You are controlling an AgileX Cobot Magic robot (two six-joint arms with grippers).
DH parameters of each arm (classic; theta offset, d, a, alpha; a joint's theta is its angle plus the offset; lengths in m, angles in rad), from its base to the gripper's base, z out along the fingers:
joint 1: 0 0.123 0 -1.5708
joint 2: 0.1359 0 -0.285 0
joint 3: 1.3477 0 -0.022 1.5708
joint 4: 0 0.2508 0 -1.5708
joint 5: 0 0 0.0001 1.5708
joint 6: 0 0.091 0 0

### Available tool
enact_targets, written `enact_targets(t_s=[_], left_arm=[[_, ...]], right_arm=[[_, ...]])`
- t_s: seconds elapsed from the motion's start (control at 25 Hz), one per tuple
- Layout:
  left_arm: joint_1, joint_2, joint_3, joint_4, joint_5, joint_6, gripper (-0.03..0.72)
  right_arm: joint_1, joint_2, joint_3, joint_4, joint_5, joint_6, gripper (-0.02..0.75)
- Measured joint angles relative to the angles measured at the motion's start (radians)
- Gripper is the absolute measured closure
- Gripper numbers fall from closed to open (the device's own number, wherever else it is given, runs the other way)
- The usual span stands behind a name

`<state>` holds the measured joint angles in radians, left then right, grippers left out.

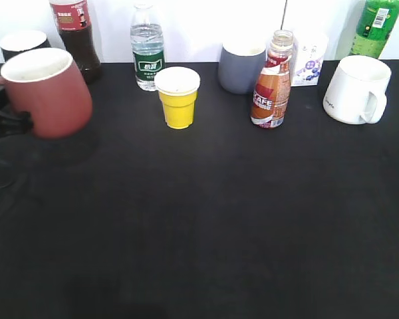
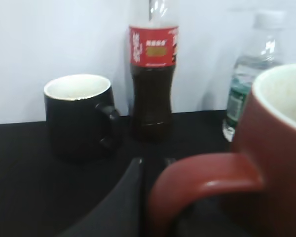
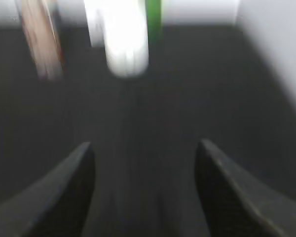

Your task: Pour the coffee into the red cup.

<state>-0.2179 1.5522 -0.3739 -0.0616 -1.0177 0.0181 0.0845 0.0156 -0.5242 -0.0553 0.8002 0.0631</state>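
The red cup (image 1: pixel 50 93) is at the far left, tilted slightly, with a shadow on the black table under it. My left gripper (image 1: pixel 13 123) is shut on its loop handle; in the left wrist view the handle (image 2: pixel 197 180) lies against the dark finger of that gripper (image 2: pixel 155 168), with the cup's body (image 2: pixel 281 148) at the right. The coffee bottle (image 1: pixel 272 83) stands upright and uncapped at the back, right of centre. It shows as a brown blur in the right wrist view (image 3: pixel 42 42). My right gripper (image 3: pixel 144 153) is open and empty over bare table, out of the exterior view.
Along the back stand a black mug (image 1: pixel 23 44), a cola bottle (image 1: pixel 76 33), a water bottle (image 1: pixel 147 50), a yellow cup (image 1: pixel 178 100), a grey cup (image 1: pixel 241 66), a small carton (image 1: pixel 309 63), a white mug (image 1: pixel 356 90) and a green bottle (image 1: pixel 379 26).
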Motion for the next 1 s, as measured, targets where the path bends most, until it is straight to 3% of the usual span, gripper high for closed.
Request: enact_targets(t_s=[0.12, 0.36, 0.72, 0.84, 0.92, 1.0], left_arm=[[-0.009, -0.047, 0.009, 0.055, 0.025, 0.000, 0.617], [-0.016, -0.047, 0.010, 0.134, 0.034, 0.000, 0.617], [-0.016, -0.039, 0.010, 0.134, 0.031, 0.000, 0.618], [-0.016, -0.039, 0.010, 0.134, 0.031, 0.000, 0.618], [-0.016, -0.039, 0.010, 0.134, 0.030, 0.000, 0.618], [-0.016, -0.039, 0.010, 0.134, 0.019, 0.000, 0.618]], right_arm=[[0.000, 0.143, 0.006, -0.001, -0.328, 0.000, 0.237], [0.000, 0.546, 0.164, -0.002, -0.943, 0.004, 0.237], [0.000, 1.111, 0.199, -0.009, -1.440, 0.016, 0.237], [0.005, 1.236, 0.193, -0.078, -1.480, 0.021, 0.237], [0.070, 1.289, 0.174, -0.080, -1.484, 0.022, 0.237], [0.174, 1.348, 0.155, 0.003, -1.493, 0.016, 0.237]])
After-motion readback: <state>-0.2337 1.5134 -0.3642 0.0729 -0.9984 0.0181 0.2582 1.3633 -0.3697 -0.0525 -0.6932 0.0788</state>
